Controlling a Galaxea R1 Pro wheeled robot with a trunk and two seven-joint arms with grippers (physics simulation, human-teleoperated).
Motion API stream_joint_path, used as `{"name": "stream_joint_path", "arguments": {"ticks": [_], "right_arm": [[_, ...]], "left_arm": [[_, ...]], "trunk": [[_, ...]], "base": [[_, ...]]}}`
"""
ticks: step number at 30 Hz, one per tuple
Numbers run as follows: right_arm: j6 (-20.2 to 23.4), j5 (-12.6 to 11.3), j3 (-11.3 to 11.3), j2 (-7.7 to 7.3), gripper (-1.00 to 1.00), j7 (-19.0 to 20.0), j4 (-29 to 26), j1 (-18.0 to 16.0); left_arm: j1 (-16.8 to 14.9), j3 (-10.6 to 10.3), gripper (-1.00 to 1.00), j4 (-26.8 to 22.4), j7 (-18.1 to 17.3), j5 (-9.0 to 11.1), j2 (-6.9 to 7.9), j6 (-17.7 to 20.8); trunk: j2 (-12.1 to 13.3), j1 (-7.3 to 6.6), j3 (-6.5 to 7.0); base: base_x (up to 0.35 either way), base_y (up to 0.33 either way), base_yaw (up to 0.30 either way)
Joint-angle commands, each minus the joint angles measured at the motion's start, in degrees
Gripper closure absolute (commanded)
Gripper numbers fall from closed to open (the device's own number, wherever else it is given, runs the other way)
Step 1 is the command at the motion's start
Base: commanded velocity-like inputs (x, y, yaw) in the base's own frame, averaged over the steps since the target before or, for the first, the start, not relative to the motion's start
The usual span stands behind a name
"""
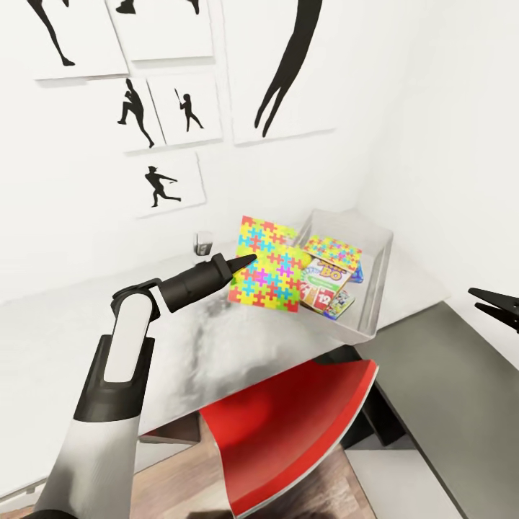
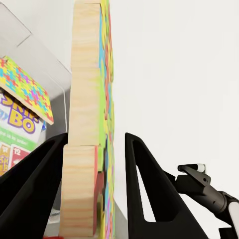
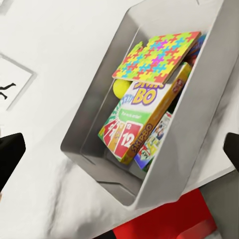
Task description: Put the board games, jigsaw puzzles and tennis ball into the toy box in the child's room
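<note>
Head view: left end effector (image 1: 245, 261) clamps a puzzle (image 1: 268, 263) by its edge, upright just beside the box (image 1: 375, 288). It looks stiff and thick. Right end effector (image 1: 497, 306) stands apart.

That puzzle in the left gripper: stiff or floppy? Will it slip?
Probably stiff: the jigsaw puzzle stands on edge in the left gripper without sagging. The left wrist view shows a thick wood-like edge, so it is likely rigid and not feather-light. Held by one edge, it may pivot or slip when released over the toy box.
</note>
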Motion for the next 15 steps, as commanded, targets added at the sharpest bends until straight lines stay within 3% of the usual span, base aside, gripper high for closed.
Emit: {"name": "stream_joint_path", "arguments": {"ticks": [1, 9, 15], "right_arm": [[0.23, 0.53, -0.07, 0.00, -1.00, 0.57, 0.02, -0.06], [0.23, 0.53, -0.07, 0.02, -1.00, 0.57, 0.03, -0.06], [0.23, 0.53, -0.07, 0.02, -1.00, 0.57, 0.03, -0.05]], "left_arm": [[-0.04, 0.07, 1.00, 0.00, -0.45, -0.45, -0.04, 0.22], [-0.22, 0.05, 1.00, 0.00, -0.40, -0.46, -0.04, 0.17], [-0.42, 0.04, 1.00, 0.13, -0.40, -0.44, -0.04, 0.17]], "trunk": [[-0.10, 0.03, -0.08], [-0.10, 0.03, -0.08], [-0.10, 0.03, -0.08]], "base": [[0.026, -0.017, 0.048], [0.068, -0.006, 0.017], [0.271, -0.001, 0.003]]}}
